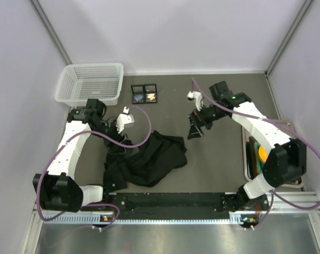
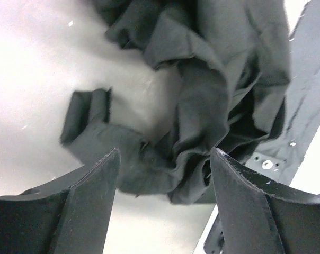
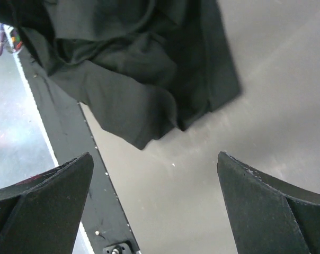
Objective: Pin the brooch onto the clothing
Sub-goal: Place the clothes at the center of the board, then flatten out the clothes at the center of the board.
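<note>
The clothing (image 1: 149, 159) is a black garment lying crumpled on the dark table in the top view. My left gripper (image 1: 117, 145) hovers over its left part. In the left wrist view that gripper (image 2: 164, 159) is open, its fingers (image 2: 96, 196) apart, with folds of the clothing (image 2: 202, 106) just beyond the tips and nothing between them. My right gripper (image 1: 195, 130) hangs to the right of the clothing. It is wide open (image 3: 154, 159) over bare table, the clothing's edge (image 3: 128, 63) ahead of it. A small gold brooch (image 1: 151, 97) lies in a black case (image 1: 144, 94) at the back.
A white mesh basket (image 1: 90, 83) stands at the back left. A tray (image 1: 249, 159) with an orange item sits at the right edge, under the right arm. A black rail (image 1: 170, 200) runs along the near edge, close to the clothing.
</note>
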### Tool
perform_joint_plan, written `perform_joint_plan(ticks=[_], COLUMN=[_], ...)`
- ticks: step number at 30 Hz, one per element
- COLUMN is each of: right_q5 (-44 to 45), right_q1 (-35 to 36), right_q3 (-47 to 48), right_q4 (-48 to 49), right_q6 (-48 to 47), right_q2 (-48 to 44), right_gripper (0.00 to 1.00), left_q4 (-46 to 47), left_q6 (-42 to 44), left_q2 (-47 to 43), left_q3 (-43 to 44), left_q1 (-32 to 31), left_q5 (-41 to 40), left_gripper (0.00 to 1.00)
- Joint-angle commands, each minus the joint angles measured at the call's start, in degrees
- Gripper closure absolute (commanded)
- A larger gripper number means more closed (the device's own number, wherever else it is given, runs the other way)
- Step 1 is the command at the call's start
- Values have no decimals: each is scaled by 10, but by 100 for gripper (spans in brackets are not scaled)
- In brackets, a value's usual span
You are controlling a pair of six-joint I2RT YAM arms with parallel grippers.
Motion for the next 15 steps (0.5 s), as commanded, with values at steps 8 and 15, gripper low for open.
perform_joint_plan(ticks=[8, 15], right_q5=[-37, -51], right_q1=[147, 196], right_q3=[49, 24], right_q4=[66, 84], right_q6=[35, 56], right_q2=[111, 147], right_gripper=[1, 13], left_q4=[58, 141], left_q6=[-54, -116], left_q2=[-16, -31], left_q3=[-101, -144], left_q1=[-47, -104], left_q5=[154, 93], left_gripper=[24, 25])
